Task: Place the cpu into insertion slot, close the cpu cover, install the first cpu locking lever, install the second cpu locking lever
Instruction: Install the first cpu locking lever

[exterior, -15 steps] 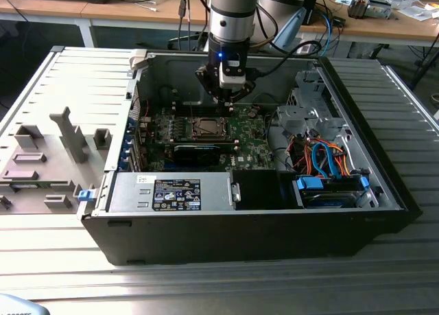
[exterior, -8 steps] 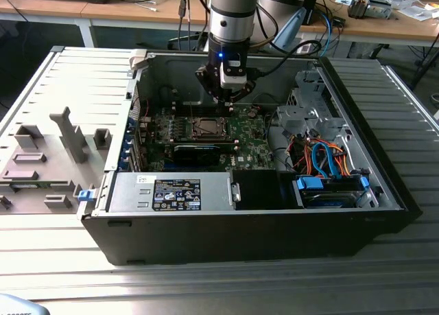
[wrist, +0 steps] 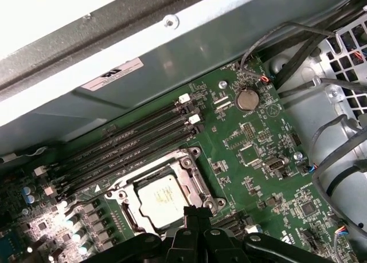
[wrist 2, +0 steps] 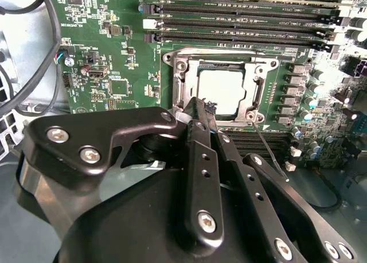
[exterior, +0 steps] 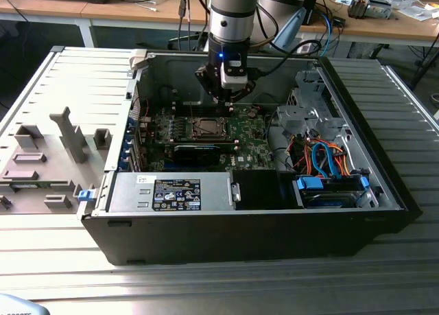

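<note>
green motherboard (wrist 2: 114, 45): matte silver cpu (wrist 2: 221, 91) inside square steel cpu cover (wrist 2: 183, 79) (black jaws together, empty)

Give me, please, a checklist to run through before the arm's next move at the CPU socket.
1. cpu seated in the insertion slot: ok, its metal top lies flat and square.
2. cpu cover down: ok, the frame lies flat around the chip in both wrist views.
3. gripper free of load: ok, fingers shut, nothing between them.
4. Gripper position: ok, tips in the air well above the cover, not touching it.
5. Locking levers latched: cannot tell; a thin rod slants out beside the socket.
</note>
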You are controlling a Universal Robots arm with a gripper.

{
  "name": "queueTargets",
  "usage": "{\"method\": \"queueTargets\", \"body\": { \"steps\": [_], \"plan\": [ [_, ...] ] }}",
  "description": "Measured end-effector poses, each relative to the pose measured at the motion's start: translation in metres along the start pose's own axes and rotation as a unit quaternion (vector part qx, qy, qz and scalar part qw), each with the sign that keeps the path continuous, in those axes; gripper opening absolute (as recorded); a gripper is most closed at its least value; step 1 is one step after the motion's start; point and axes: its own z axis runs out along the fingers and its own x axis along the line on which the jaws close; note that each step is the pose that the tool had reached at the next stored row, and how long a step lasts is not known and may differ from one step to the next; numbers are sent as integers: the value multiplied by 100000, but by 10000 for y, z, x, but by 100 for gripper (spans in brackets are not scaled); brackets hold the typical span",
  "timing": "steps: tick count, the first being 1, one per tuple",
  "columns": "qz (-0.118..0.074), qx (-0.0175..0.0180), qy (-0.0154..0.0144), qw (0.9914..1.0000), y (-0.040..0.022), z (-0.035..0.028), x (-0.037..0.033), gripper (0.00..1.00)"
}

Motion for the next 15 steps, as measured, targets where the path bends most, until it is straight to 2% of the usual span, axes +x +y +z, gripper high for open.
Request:
{"method": "queueTargets", "body": {
  "steps": [15],
  "plan": [
    [-1857,-5,-32,99983,0,0,0,11]
  ]
}}
